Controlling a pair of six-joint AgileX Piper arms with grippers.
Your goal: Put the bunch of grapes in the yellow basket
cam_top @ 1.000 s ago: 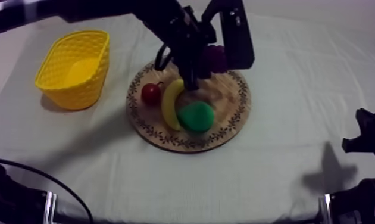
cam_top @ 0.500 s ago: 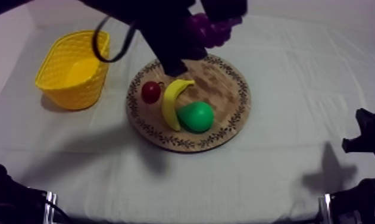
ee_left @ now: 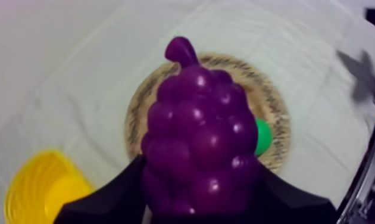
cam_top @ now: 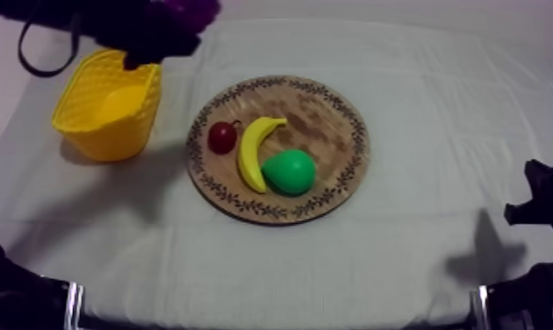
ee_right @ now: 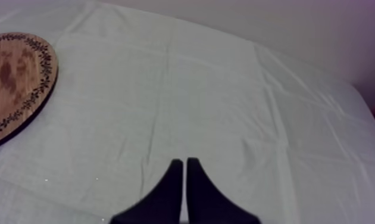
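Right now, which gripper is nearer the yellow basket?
Left. The left gripper holds the bunch of grapes over the far rim of the yellow basket; the right gripper sits shut over cloth, to the right of the wooden board.

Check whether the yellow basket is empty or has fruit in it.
Empty: the yellow basket shows a bare inside; the left claw holds the grapes.

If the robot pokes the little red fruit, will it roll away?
Probably: the small red fruit looks round and smooth, so a nudge may set it rolling. The banana lies close beside it and might stop it on that side. The wooden board looks flat, offering no other stop.
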